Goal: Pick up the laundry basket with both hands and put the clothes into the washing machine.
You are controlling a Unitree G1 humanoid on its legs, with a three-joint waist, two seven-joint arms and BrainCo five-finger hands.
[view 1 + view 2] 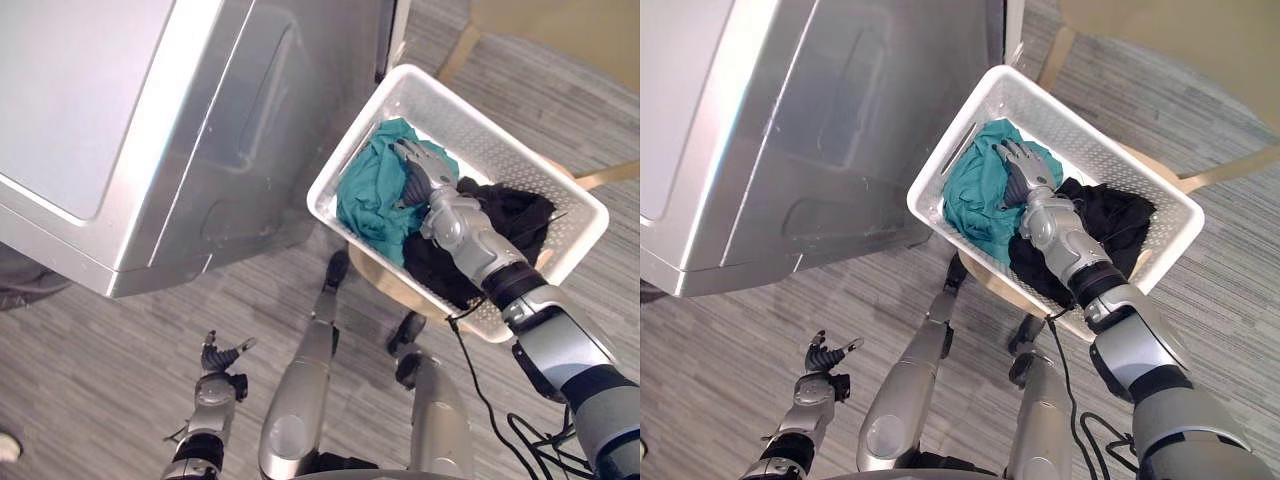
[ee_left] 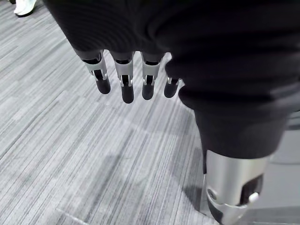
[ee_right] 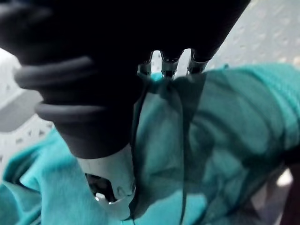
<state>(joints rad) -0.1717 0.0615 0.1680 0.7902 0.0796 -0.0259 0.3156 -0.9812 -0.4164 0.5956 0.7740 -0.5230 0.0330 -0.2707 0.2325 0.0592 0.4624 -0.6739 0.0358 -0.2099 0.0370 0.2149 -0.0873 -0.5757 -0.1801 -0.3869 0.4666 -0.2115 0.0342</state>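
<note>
A white laundry basket [image 1: 470,110] stands on a wooden chair [image 1: 385,282] beside the silver washing machine [image 1: 150,130]. A teal garment [image 1: 365,200] lies at the basket's end nearest the machine, and a black garment [image 1: 510,215] at the other end. My right hand [image 1: 425,175] reaches into the basket, its fingers fairly straight and resting on top of the teal garment [image 3: 225,122]. Low at the lower left, my left hand [image 1: 222,358] hangs open above the floor, and its fingers [image 2: 124,79] point down with nothing in them.
The washing machine's side panel faces the basket, and no door opening shows. The chair's backrest and its supports stand behind the basket at the upper right. Grey striped floor lies all around. A person's white shoe [image 2: 23,5] is off to the left.
</note>
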